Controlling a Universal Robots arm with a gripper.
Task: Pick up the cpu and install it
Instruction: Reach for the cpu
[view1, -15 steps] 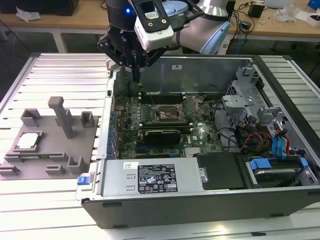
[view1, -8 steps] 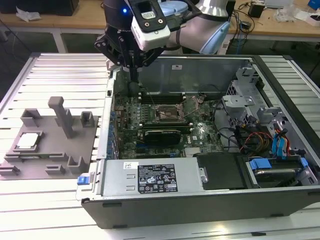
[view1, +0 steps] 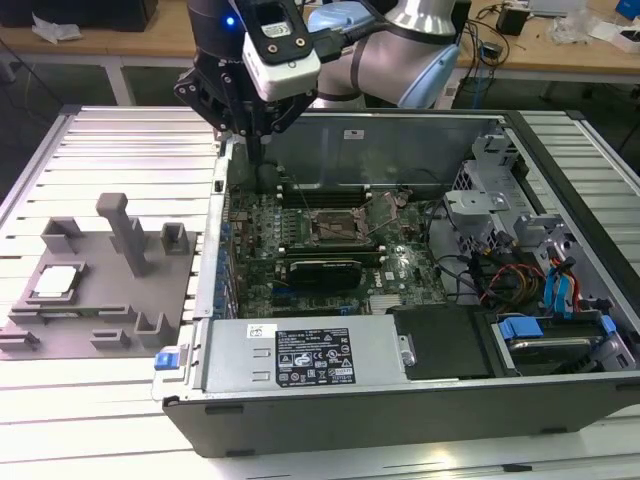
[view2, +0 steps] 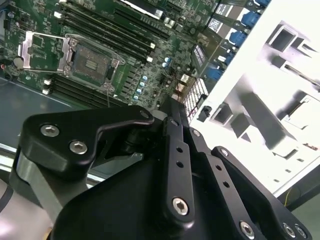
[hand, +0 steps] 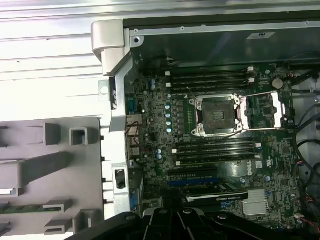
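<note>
The claw (view1: 262, 148), looking closed on nothing, is hovering at upper centre of the exterior view over the computer case (view1: 400, 425) edge, while the cpu (view1: 55, 283) is lying flat in the grey tray (view1: 120, 292) on the bench (view1: 120, 150), well apart toward lower left.

The exterior view looks down on the open case (view1: 430, 400) from afar. Both wrist views ride close behind the gripper (view2: 171, 107) (hand: 171, 214), sharing the socket (view2: 92, 62) (hand: 217, 116) beyond its jaws.
</note>
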